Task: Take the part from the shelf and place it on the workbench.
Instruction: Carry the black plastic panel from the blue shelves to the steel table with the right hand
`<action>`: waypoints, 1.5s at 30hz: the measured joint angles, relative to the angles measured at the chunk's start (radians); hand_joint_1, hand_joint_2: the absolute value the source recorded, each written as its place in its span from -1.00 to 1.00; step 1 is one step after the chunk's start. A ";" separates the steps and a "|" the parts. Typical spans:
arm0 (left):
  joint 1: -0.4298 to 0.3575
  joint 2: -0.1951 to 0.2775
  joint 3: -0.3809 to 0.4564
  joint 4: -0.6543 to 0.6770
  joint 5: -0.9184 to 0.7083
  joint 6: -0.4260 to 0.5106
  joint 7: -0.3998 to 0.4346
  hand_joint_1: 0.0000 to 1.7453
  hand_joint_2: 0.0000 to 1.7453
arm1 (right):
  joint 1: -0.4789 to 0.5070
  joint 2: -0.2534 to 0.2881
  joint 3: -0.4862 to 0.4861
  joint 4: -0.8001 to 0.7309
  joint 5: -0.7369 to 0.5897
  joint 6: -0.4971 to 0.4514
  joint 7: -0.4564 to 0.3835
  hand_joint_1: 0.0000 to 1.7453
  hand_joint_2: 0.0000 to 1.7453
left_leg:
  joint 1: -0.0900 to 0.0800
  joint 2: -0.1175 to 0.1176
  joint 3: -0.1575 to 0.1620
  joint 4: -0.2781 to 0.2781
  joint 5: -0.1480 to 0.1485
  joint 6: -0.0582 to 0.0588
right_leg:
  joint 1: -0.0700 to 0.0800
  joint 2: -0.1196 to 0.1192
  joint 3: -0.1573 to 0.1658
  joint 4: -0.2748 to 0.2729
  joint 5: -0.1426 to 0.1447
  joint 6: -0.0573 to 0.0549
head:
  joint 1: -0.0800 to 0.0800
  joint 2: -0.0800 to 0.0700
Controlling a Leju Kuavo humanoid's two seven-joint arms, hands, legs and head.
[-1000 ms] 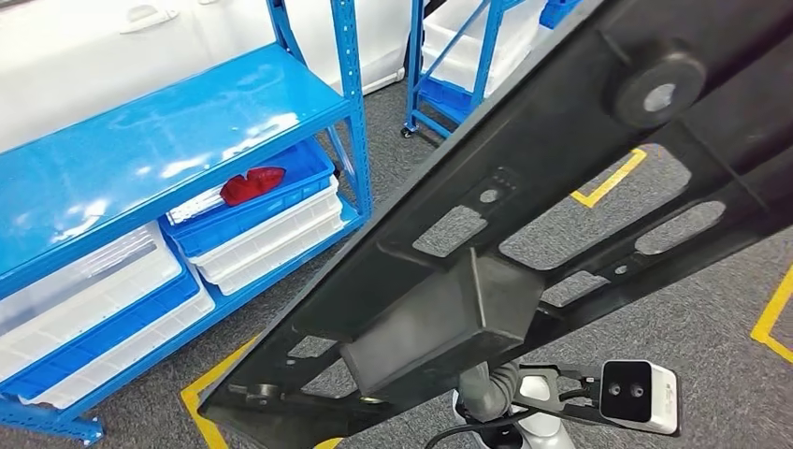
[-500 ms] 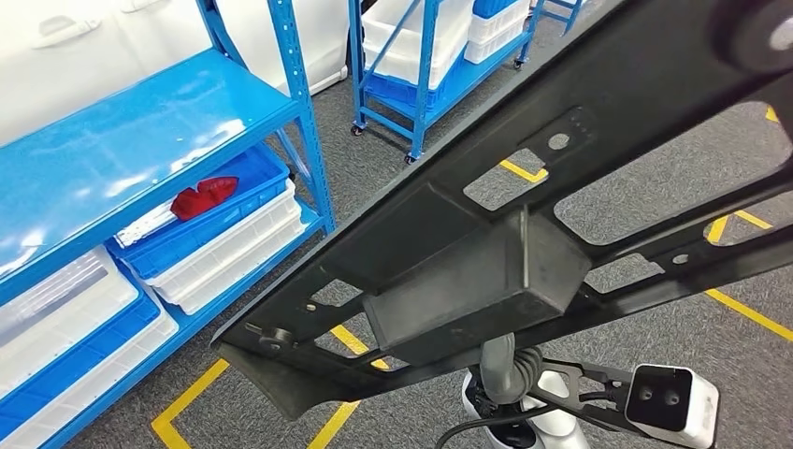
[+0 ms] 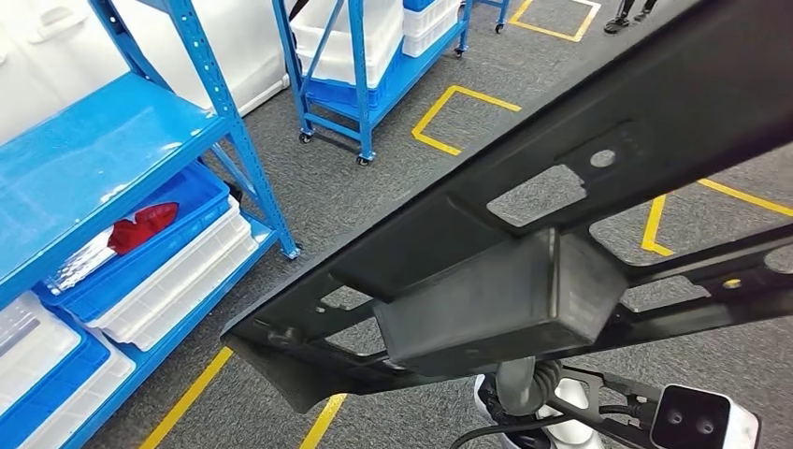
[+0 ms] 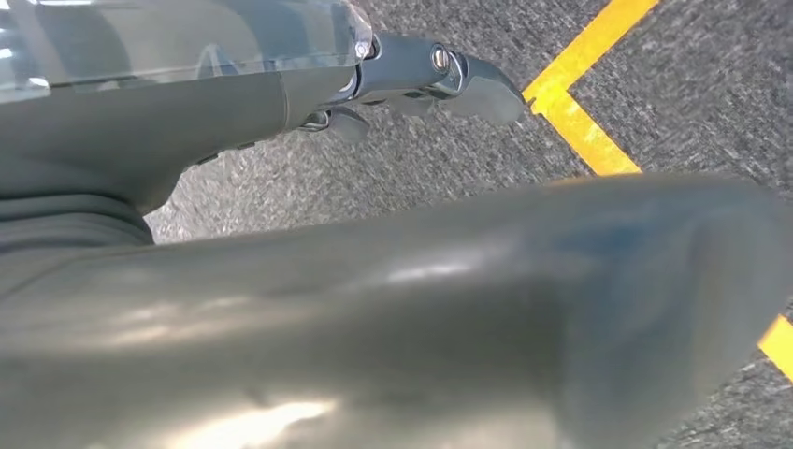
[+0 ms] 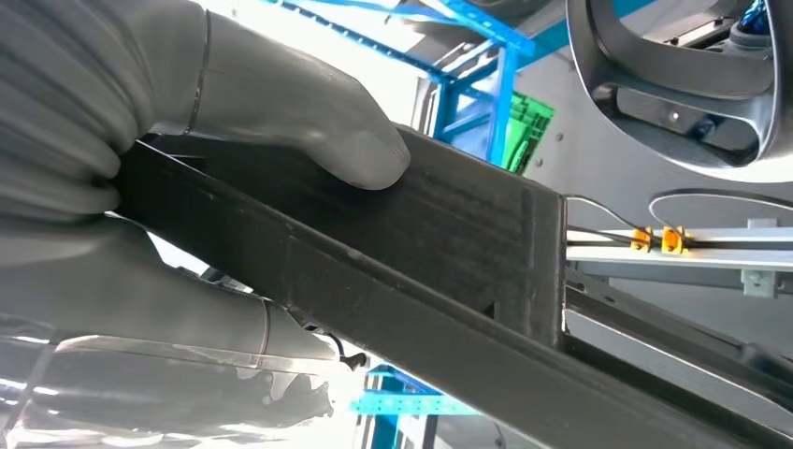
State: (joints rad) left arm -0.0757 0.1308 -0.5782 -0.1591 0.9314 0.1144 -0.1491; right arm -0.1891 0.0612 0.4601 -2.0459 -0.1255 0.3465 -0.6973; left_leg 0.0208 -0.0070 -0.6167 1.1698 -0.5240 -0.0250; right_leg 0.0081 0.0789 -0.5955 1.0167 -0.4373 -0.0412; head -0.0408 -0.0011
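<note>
Head view: the long black perforated metal part [image 3: 524,271], already off the blue steel shelf [image 3: 103,140] at upper left, is gripped by the right hand [image 5: 140,178]; the left hand is empty; workbench placement is outstanding.

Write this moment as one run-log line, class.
phase: carrying | right hand: grips black part | left hand: empty | blue shelf: at left | workbench: unseen

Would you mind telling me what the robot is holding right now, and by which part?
The right hand grips the long black part by its box-shaped section, thumb on one face and fingers on the opposite face. The left hand holds nothing.
</note>
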 joint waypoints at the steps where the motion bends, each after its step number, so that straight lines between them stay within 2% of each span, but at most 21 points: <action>1: 0.000 0.000 0.000 0.000 0.001 0.005 0.005 -1.00 -1.00 | -0.001 -0.001 0.000 0.000 0.000 0.002 0.000 1.00 1.00 | 0.000 -0.018 0.029 -0.068 0.029 0.006 | 0.001 0.010 -0.001 0.002 0.000 0.002 | 0.000 0.000; 3: -0.002 -0.001 -0.001 0.000 0.002 0.016 0.016 -1.00 -1.00 | -0.004 -0.004 0.000 -0.001 0.000 0.007 0.000 1.00 1.00 | -0.003 -0.045 0.061 -0.146 0.051 0.012 | 0.000 0.029 -0.008 0.006 0.001 0.011 | 0.000 0.000; 6: -0.003 -0.004 -0.007 0.000 0.003 0.029 0.032 -1.00 -1.00 | -0.013 -0.008 0.000 0.003 0.001 0.007 0.000 1.00 1.00 | -0.004 -0.028 0.066 -0.162 0.054 0.021 | -0.003 0.042 -0.019 0.011 0.004 0.029 | 0.000 0.000; 8: -0.003 -0.007 -0.013 0.000 0.004 0.036 0.042 -1.00 -1.00 | -0.024 -0.014 0.000 0.009 -0.001 0.000 0.000 1.00 1.00 | 0.000 -0.007 0.069 -0.170 0.059 0.032 | -0.001 -0.004 -0.042 0.058 -0.027 0.040 | 0.000 0.000; 11: 0.005 -0.008 -0.017 0.000 0.009 0.043 0.052 -1.00 -1.00 | -0.027 -0.029 -0.002 0.014 -0.016 -0.002 0.000 1.00 1.00 | -0.002 0.026 0.070 -0.171 0.059 0.038 | -0.011 -0.064 -0.132 0.240 -0.110 0.053 | 0.000 0.000; 13: 0.008 -0.011 -0.018 0.000 0.011 0.042 0.055 -1.00 -1.00 | -0.022 -0.041 -0.007 0.016 -0.021 0.003 0.000 1.00 1.00 | -0.002 0.048 0.071 -0.170 0.056 0.037 | -0.018 -0.072 -0.153 0.278 -0.105 0.059 | 0.000 0.000; 14: 0.009 -0.015 -0.019 0.000 0.012 0.041 0.055 -1.00 -1.00 | -0.019 -0.046 -0.010 0.016 -0.021 0.008 0.000 1.00 1.00 | -0.002 0.059 0.073 -0.170 0.054 0.034 | -0.020 -0.078 -0.132 0.236 -0.077 0.060 | 0.000 0.000; 16: 0.009 -0.022 -0.019 0.000 0.016 0.042 0.052 -1.00 -1.00 | -0.017 -0.052 -0.014 0.016 -0.021 0.020 0.000 1.00 1.00 | -0.004 0.078 0.078 -0.168 0.048 0.026 | -0.017 -0.115 -0.061 0.099 -0.019 0.056 | 0.000 0.000; 18: 0.009 -0.027 -0.020 0.000 0.017 0.038 0.046 -1.00 -1.00 | -0.018 -0.055 -0.017 0.017 -0.021 0.030 0.000 1.00 1.00 | -0.009 0.095 0.083 -0.166 0.041 0.015 | -0.010 -0.140 -0.022 0.019 -0.001 0.044 | 0.000 0.000; 21: 0.004 -0.034 -0.023 0.000 0.015 0.023 0.037 -1.00 -1.00 | -0.022 -0.059 -0.022 0.024 -0.021 0.035 0.000 1.00 1.00 | -0.008 0.116 0.090 -0.167 0.033 -0.002 | -0.006 -0.112 -0.023 0.010 -0.001 0.024 | 0.000 0.000; 23: 0.000 -0.038 -0.024 0.000 0.016 0.021 0.032 -1.00 -1.00 | -0.030 -0.061 -0.023 0.029 -0.021 0.035 0.000 1.00 1.00 | -0.003 0.084 0.077 -0.127 0.002 -0.010 | -0.009 -0.092 -0.019 0.002 0.003 0.011 | 0.000 0.000; 27: 0.007 -0.044 -0.024 0.000 0.028 0.029 0.019 -1.00 -1.00 | -0.037 -0.065 -0.023 0.040 -0.023 0.050 0.000 1.00 1.00 | -0.002 0.021 -0.037 0.105 -0.097 -0.012 | -0.005 -0.048 -0.018 0.000 0.005 -0.003 | 0.000 0.000; 29: 0.012 -0.046 -0.023 0.000 0.035 0.034 0.010 -1.00 -1.00 | -0.037 -0.066 -0.024 0.044 -0.023 0.063 0.000 1.00 1.00 | -0.002 0.015 -0.041 0.093 -0.060 -0.006 | -0.001 -0.020 -0.017 0.003 0.005 -0.003 | 0.000 0.000; 32: 0.013 -0.046 -0.022 0.000 0.041 0.043 -0.002 -1.00 -1.00 | -0.038 -0.066 -0.031 0.047 -0.022 0.074 0.000 1.00 1.00 | -0.005 -0.036 0.033 -0.094 0.041 0.014 | 0.002 0.015 -0.017 0.007 0.005 0.001 | 0.000 0.000; 34: 0.013 -0.046 -0.022 0.001 0.041 0.046 -0.007 -1.00 -1.00 | -0.037 -0.067 -0.040 0.048 -0.021 0.078 0.000 1.00 1.00 | -0.009 -0.059 0.056 -0.150 0.053 0.021 | -0.002 0.034 -0.023 0.008 0.008 0.012 | 0.000 0.000; 36: 0.011 -0.047 -0.021 0.001 0.041 0.048 -0.012 -1.00 -1.00 | -0.034 -0.069 -0.049 0.047 -0.019 0.082 0.000 1.00 1.00 | -0.008 -0.042 0.062 -0.162 0.056 0.026 | -0.006 0.050 -0.026 0.007 0.012 0.026 | 0.000 0.000; 38: 0.008 -0.049 -0.021 0.000 0.042 0.051 -0.016 -1.00 -1.00 | -0.030 -0.074 -0.059 0.042 -0.017 0.083 0.000 1.00 1.00 | -0.005 -0.020 0.069 -0.175 0.064 0.037 | -0.003 0.019 -0.041 0.037 -0.008 0.037 | 0.000 0.000; 40: 0.010 -0.050 -0.021 0.000 0.043 0.051 -0.018 -1.00 -1.00 | -0.028 -0.079 -0.065 0.038 -0.016 0.080 -0.001 1.00 1.00 | -0.006 0.004 0.073 -0.182 0.067 0.044 | -0.004 -0.039 -0.092 0.143 -0.067 0.046 | 0.000 0.000; 42: 0.013 -0.049 -0.021 0.000 0.046 0.051 -0.017 -1.00 -1.00 | -0.029 -0.083 -0.066 0.038 -0.016 0.065 -0.001 1.00 1.00 | -0.009 0.029 0.072 -0.182 0.065 0.046 | -0.014 -0.064 -0.152 0.263 -0.114 0.055 | 0.000 0.000; 43: 0.013 -0.049 -0.021 0.000 0.046 0.051 -0.014 -1.00 -1.00 | -0.030 -0.085 -0.065 0.038 -0.017 0.050 -0.001 1.00 1.00 | -0.010 0.041 0.073 -0.181 0.064 0.045 | -0.018 -0.069 -0.162 0.283 -0.114 0.058 | 0.000 0.000; 45: 0.010 -0.048 -0.021 0.000 0.043 0.048 -0.007 -1.00 -1.00 | -0.039 -0.087 -0.063 0.038 -0.019 0.011 0.000 1.00 1.00 | -0.010 0.062 0.075 -0.180 0.060 0.041 | -0.026 -0.083 -0.120 0.208 -0.066 0.063 | 0.000 0.000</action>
State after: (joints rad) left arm -0.0661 0.0824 -0.5997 -0.1587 0.9748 0.1628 -0.1563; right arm -0.2285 -0.0255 0.3974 -2.0077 -0.1444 0.3576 -0.6977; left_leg 0.0112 0.0555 -0.5418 0.9901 -0.4640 0.0158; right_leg -0.0182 -0.0038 -0.7151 1.2250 -0.5028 0.0217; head -0.0405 -0.0011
